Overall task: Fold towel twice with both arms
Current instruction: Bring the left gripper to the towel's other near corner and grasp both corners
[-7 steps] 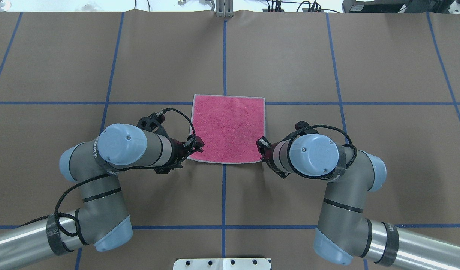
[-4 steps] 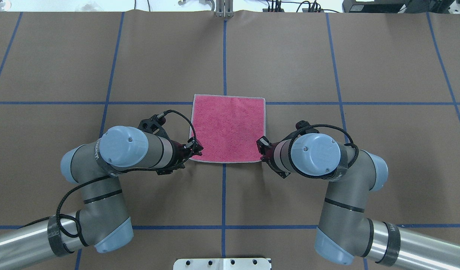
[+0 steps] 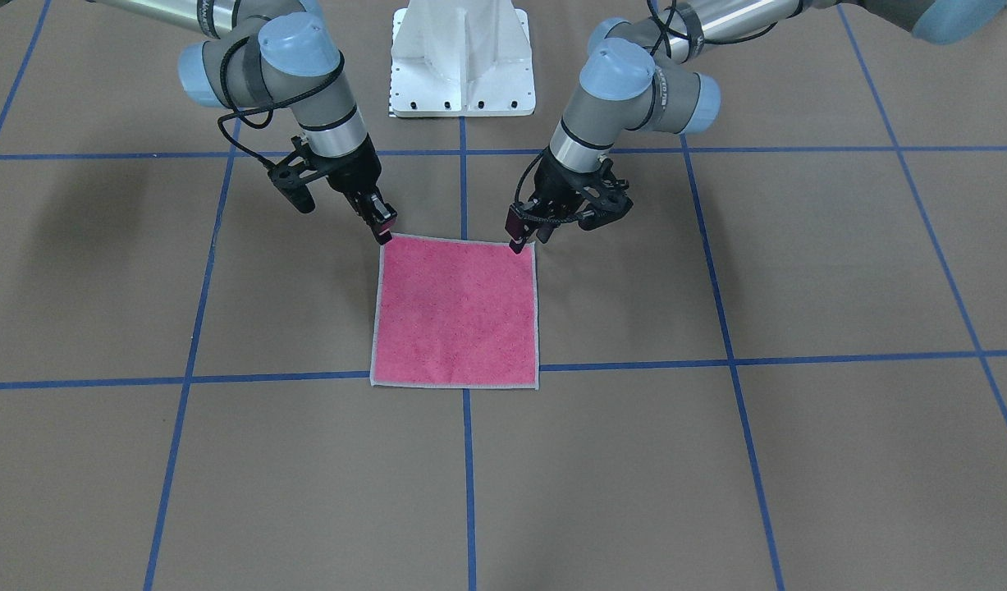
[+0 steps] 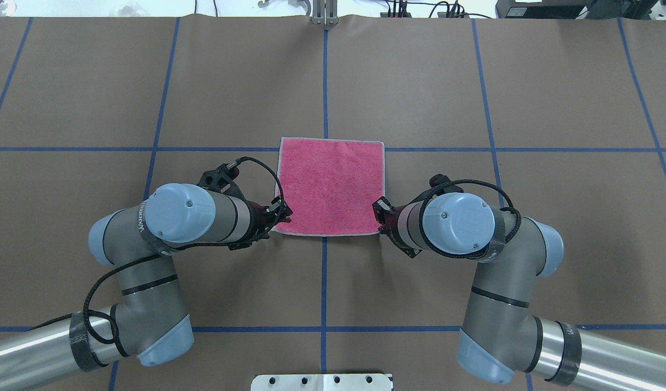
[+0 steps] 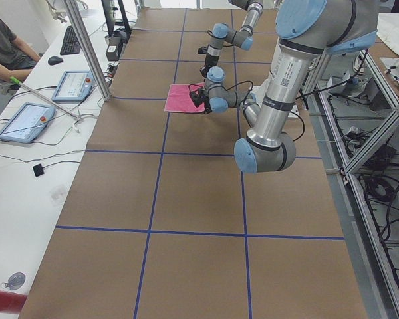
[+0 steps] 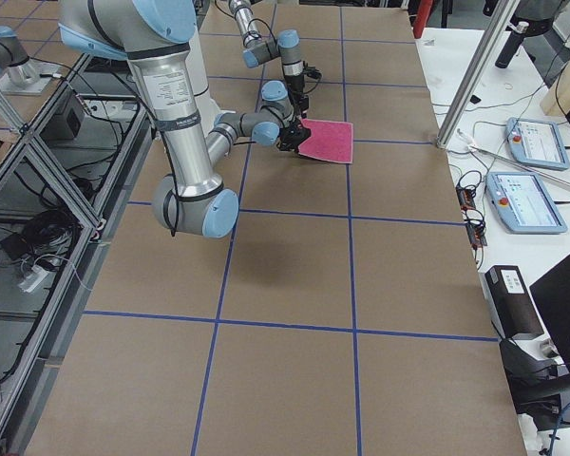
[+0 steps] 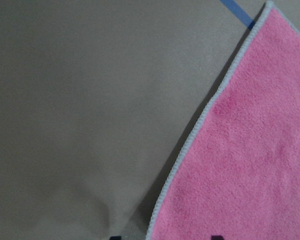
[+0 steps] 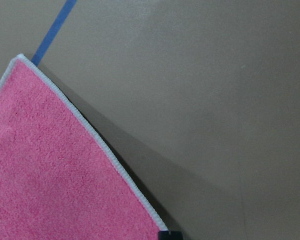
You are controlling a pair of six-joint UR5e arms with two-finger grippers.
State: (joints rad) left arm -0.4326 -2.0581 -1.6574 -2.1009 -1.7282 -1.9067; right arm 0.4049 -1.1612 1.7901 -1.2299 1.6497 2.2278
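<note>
The towel [image 3: 456, 312] is lying flat, pink face up, at the middle of the brown-paper table [image 3: 716, 460], straddling the centre blue tape line [image 3: 468, 460] with its far edge along a cross line. The left gripper [image 3: 519, 240] is pointing down onto the towel's near left corner and the right gripper [image 3: 385, 235] onto its near right corner, each tip touching the cloth. The left pair of fingers is standing apart and the right pair is closed. In both wrist views the light grey stitched edge [image 7: 205, 117] is casting a shadow on the paper.
</note>
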